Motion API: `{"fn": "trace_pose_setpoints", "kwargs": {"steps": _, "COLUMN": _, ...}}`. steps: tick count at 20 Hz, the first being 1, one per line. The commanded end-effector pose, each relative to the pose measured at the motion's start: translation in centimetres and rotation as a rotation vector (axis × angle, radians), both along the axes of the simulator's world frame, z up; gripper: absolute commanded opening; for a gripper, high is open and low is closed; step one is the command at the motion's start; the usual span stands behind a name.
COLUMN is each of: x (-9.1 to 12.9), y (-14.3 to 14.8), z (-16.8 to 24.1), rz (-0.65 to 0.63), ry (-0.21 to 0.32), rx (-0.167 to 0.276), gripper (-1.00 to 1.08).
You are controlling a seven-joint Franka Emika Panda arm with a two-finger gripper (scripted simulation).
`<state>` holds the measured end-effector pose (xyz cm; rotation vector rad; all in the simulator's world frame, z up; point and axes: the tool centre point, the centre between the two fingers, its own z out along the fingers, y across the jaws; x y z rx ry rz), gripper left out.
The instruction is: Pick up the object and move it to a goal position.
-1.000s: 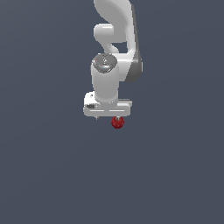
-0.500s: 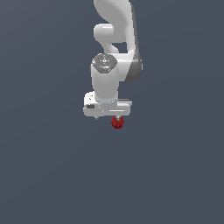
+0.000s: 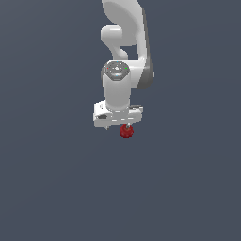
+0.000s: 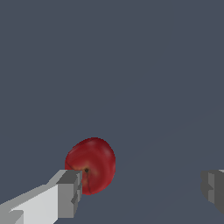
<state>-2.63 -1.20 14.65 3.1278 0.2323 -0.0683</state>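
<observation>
The object [image 4: 92,164] is a small dark red roundish lump with a dimple, resting on the flat grey surface. In the wrist view it lies close to one grey fingertip [image 4: 70,192], which covers its edge; whether they touch I cannot tell. The other fingertip [image 4: 213,186] stands far away from it. My gripper [image 4: 142,189] is open, with a wide gap between the fingers and nothing held. In the exterior view the white gripper [image 3: 118,125] hangs from the arm, pointing down, and the object [image 3: 125,132] shows just beneath its lower edge, toward the exterior view's right.
A plain dark grey floor [image 3: 56,188] fills both views. The white arm [image 3: 123,28] rises from the gripper to the top of the exterior view. No other objects or edges show.
</observation>
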Motion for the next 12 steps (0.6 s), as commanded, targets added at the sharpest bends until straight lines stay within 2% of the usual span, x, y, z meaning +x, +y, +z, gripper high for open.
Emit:
{"fn": "trace_pose_setpoints", "kwargs": {"steps": 1, "x": -0.4, "y": 0.4, "z": -0.6, "rz": 0.057, "ry": -0.004, "rx": 0.002, "gripper": 1.0}}
{"fn": "trace_pose_setpoints", "kwargs": {"steps": 12, "x": -2.9, "y": 3.0, "z": -3.5, "rz": 0.385, "ry": -0.026, "rx": 0.013, "gripper": 1.0}}
